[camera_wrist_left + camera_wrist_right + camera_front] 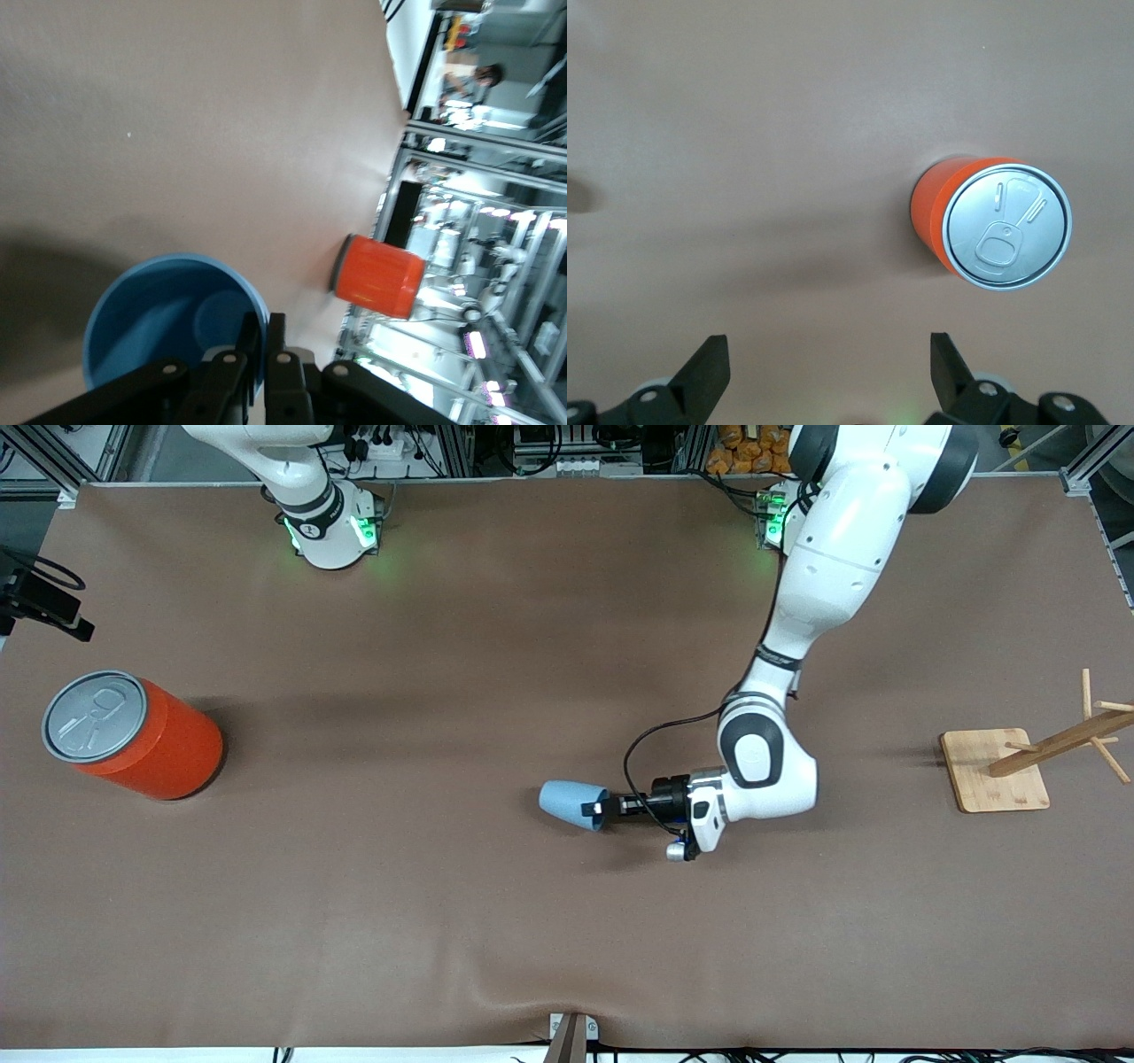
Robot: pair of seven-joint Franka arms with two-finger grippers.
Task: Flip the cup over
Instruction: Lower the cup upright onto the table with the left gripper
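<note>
The left hand point(599, 809) is clamped on the rim of the cup point(570, 803), one finger point(250, 343) inside the mouth and the other against the outer wall. The cup is held on its side above the counter point(496, 921) near the middle, its mouth turned toward the left arm's end and its base toward the right arm's end. Its darker blue interior is seen to be empty in the left wrist view. The right hand point(830, 372) is held high with its fingers spread wide, gripping nothing, over the counter near the can point(133, 735). The can stands upright at the right arm's end, its pull-tab lid sealed. A wooden rack point(1019, 762) stands at the left arm's end.
</note>
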